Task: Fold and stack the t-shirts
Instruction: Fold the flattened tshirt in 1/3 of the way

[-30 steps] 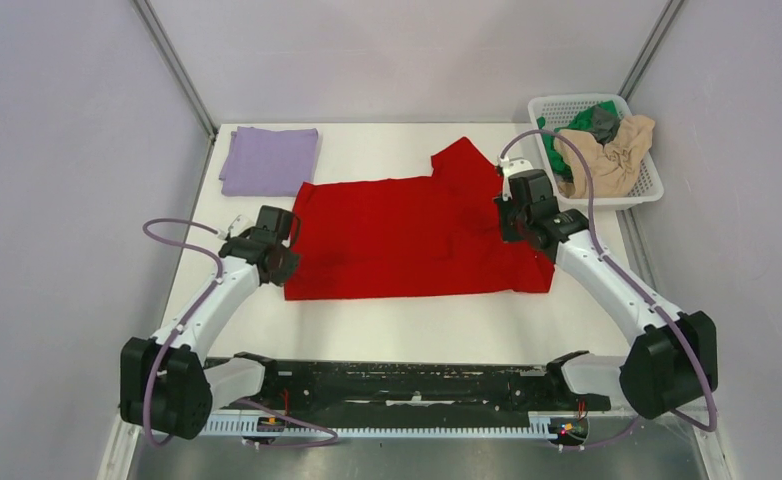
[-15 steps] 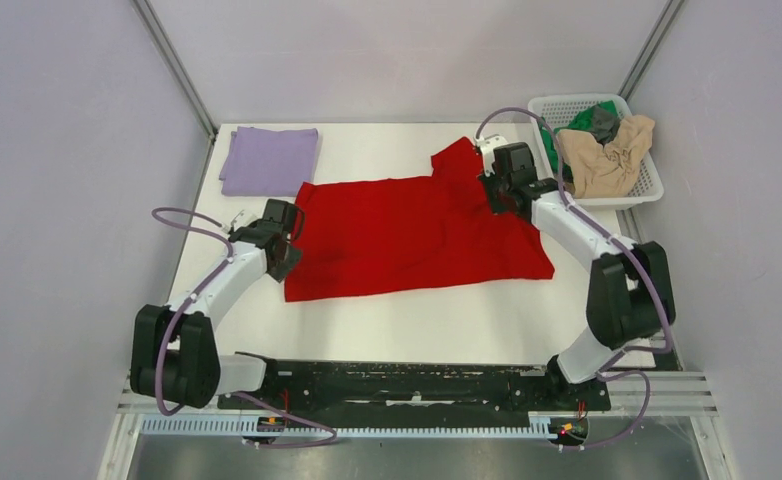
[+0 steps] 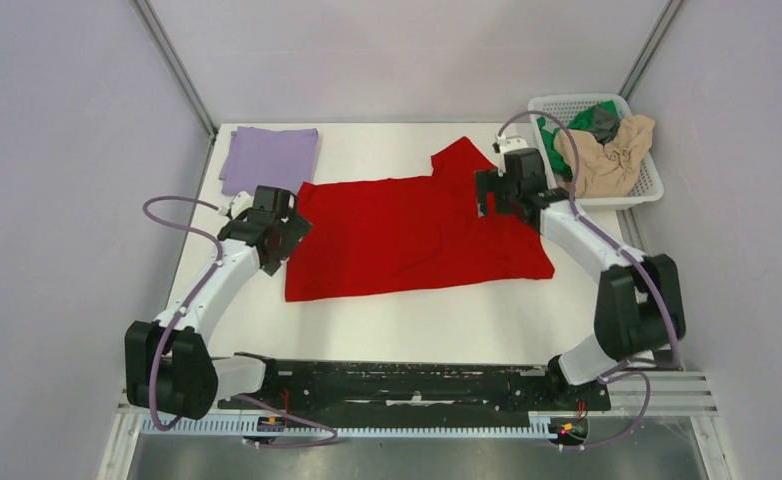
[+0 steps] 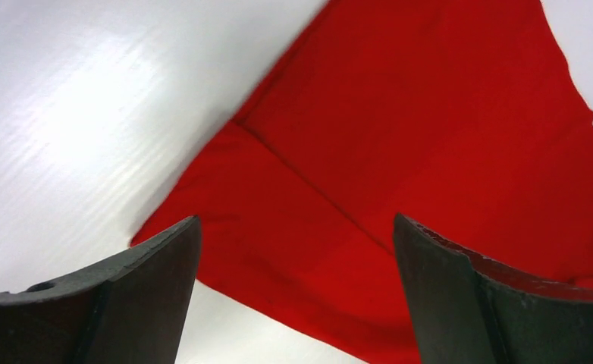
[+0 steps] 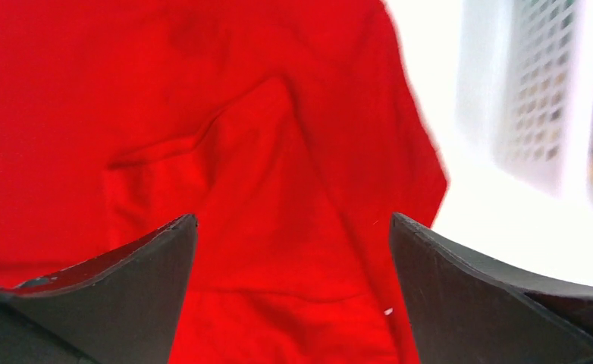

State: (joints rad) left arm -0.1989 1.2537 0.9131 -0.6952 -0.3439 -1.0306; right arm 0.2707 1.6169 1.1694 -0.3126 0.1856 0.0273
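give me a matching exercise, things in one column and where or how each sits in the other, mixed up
Column one:
1. red shirt
2. lavender shirt
3. beige shirt
4. basket

Column two:
a. folded, far left corner
b. crumpled inside the basket
c. spread out in the middle
d. far right corner

Pairs: 1-c, 2-a, 3-b, 4-d

White left arm (image 3: 212, 295) and right arm (image 3: 579, 236), black joints, purple cables (image 3: 172, 198).
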